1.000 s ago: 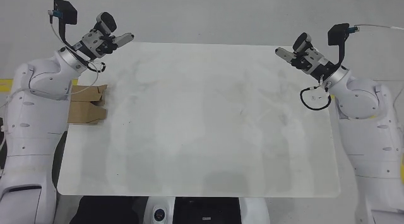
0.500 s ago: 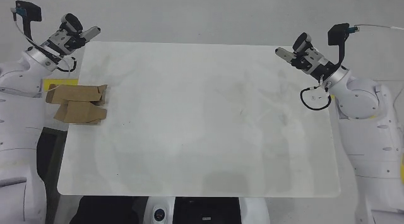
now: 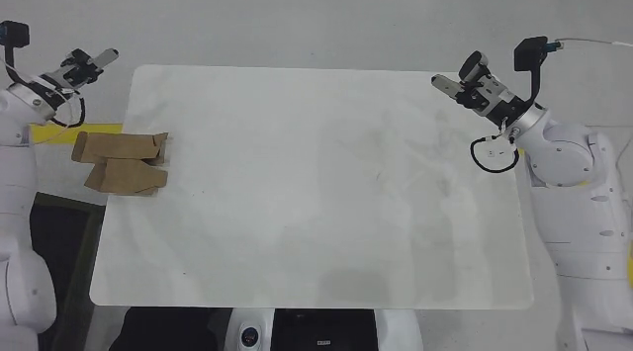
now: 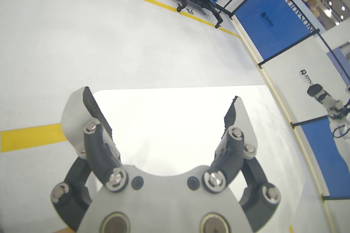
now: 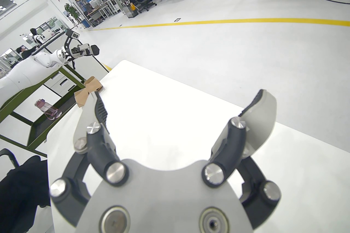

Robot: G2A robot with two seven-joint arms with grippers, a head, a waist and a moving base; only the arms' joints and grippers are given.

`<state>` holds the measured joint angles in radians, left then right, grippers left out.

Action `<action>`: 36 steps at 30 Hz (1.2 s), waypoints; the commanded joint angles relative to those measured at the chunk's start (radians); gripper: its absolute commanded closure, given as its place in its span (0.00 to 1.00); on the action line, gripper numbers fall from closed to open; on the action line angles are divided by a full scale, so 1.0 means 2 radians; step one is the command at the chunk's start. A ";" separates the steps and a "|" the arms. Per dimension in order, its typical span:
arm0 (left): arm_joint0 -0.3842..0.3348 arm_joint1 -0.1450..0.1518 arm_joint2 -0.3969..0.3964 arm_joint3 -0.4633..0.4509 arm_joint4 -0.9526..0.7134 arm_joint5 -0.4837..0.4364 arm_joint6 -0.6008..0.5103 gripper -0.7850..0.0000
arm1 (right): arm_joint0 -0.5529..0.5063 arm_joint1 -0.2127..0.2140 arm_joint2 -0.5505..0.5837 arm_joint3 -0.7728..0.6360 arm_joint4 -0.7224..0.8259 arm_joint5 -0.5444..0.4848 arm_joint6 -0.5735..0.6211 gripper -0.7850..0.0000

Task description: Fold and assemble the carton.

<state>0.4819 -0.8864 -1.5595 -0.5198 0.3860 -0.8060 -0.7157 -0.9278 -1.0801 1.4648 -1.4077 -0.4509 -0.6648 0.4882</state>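
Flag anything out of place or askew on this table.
The flattened brown cardboard carton lies skewed across the white table's edge on the robot's left side, partly overhanging it. The left gripper and right gripper are open, apart from it.

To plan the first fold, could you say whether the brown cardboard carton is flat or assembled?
Flat, unassembled: the brown cardboard carton lies collapsed at the white table's edge, untouched.

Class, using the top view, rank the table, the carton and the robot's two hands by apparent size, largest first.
1. table
2. carton, lying flat at the table's edge
3. left hand and right hand: both open, about alike, so not ranked apart
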 commanded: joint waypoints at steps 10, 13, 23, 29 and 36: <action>-0.034 0.027 -0.017 0.097 0.000 0.038 -0.033 0.00 | 0.000 0.000 0.000 0.000 0.000 0.000 0.000 0.00; -0.036 0.035 -0.020 0.113 0.003 0.048 -0.035 0.00 | 0.000 0.000 0.000 0.000 0.000 0.000 0.000 0.00; -0.026 0.052 0.002 0.136 0.083 0.093 0.009 0.00 | 0.000 0.000 0.000 0.000 0.000 0.000 0.000 0.00; -0.020 0.052 0.027 0.141 0.131 0.117 0.012 0.00 | 0.000 0.000 0.000 0.000 0.000 0.000 0.000 0.00; -0.022 0.054 0.035 0.151 0.132 0.091 -0.012 0.00 | 0.000 0.000 0.000 0.000 0.000 0.000 0.000 0.00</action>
<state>0.4387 -0.7789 -1.4921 -0.2195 0.6531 -0.6082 -0.7272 -0.9278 -1.0801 1.4648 -1.4077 -0.4509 -0.6648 0.4882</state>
